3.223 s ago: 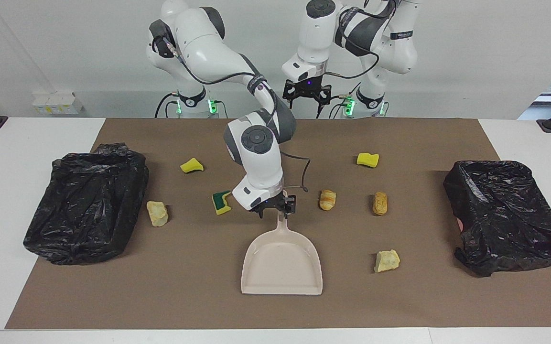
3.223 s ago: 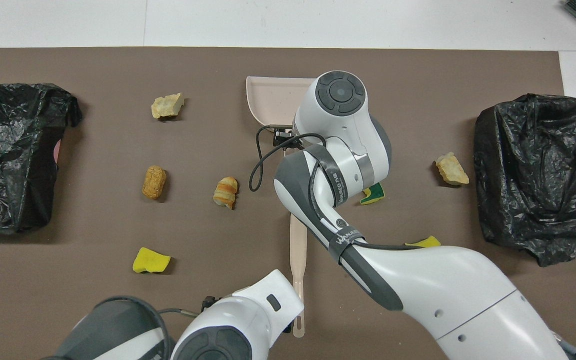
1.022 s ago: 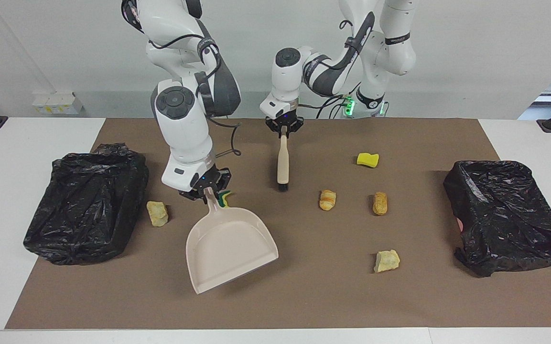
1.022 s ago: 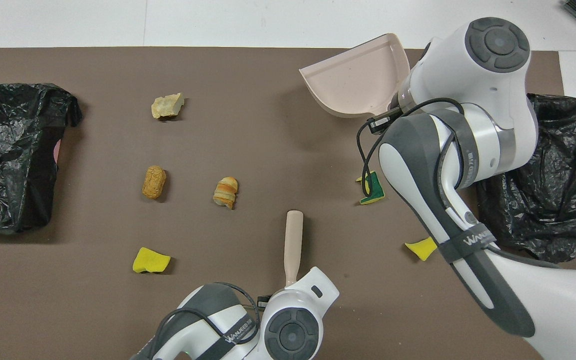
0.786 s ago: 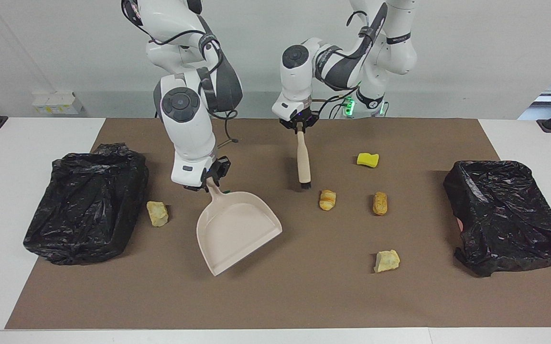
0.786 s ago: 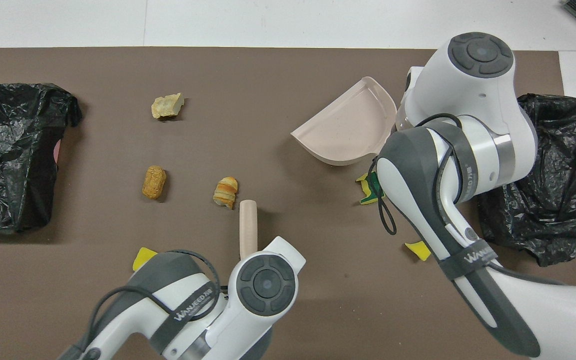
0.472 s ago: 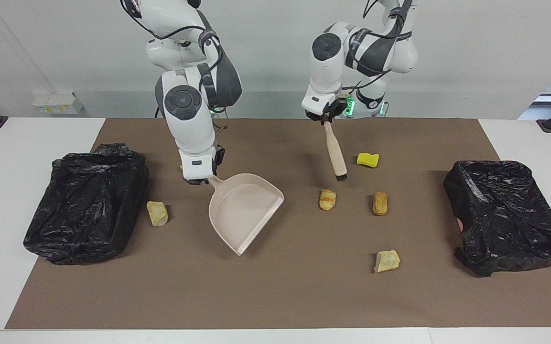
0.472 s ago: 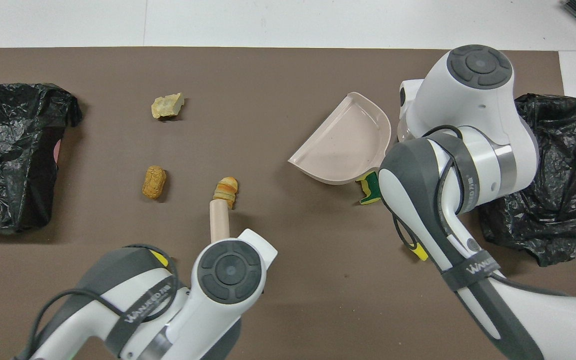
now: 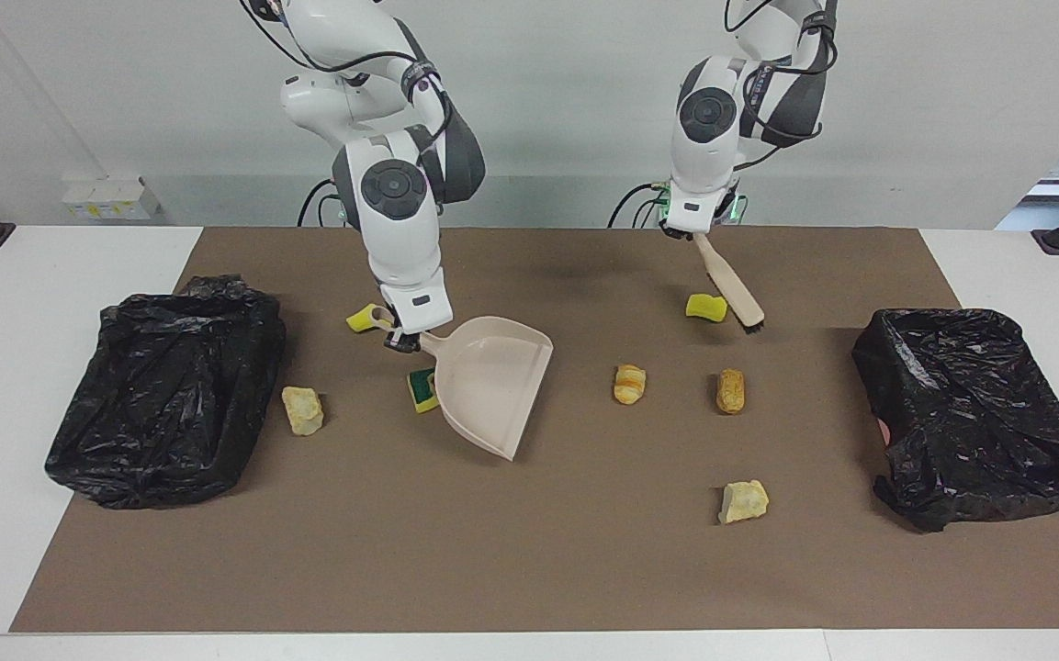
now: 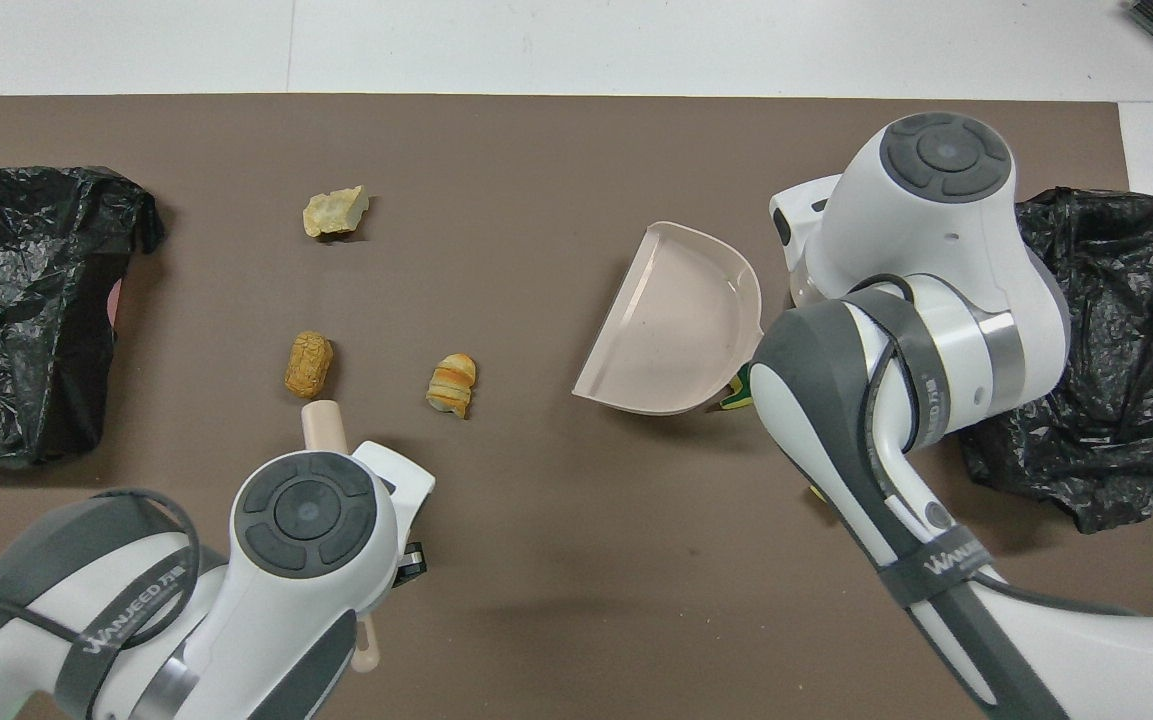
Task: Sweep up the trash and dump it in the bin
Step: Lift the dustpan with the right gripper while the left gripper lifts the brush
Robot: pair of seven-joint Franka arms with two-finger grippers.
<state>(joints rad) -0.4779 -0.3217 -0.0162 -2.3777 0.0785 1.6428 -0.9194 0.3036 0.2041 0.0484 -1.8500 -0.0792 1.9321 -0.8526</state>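
Trash lies scattered over the brown mat [image 9: 584, 569] on the surface, none of it in the dustpan [image 9: 492, 381] yet. The right gripper [image 9: 403, 341] is clamped on the dustpan's handle and carries the pan tilted in the air over the green-and-yellow sponge [image 9: 421, 389]; a second ago the pan hung lower and nearer the right arm's bin [image 9: 166, 390], and it has since swung toward the middle of the mat. The left gripper [image 9: 690, 231] is clamped on the brush [image 9: 731, 294], which slants down with its bristles just beside the yellow sponge [image 9: 705, 308]; a second ago the brush hung upright near the middle of the mat, and it has moved toward the left arm's end. A yellow piece [image 9: 364, 319] shows beside the right gripper, and a pale chunk [image 9: 302, 409] lies near that arm's bin. Two bread chunks [image 9: 629, 384] [image 9: 730, 390] lie side by side between the dustpan and the left arm's bin [image 9: 974, 413], with another pale chunk [image 9: 744, 501] farther from the robots. None of the scraps has shifted.
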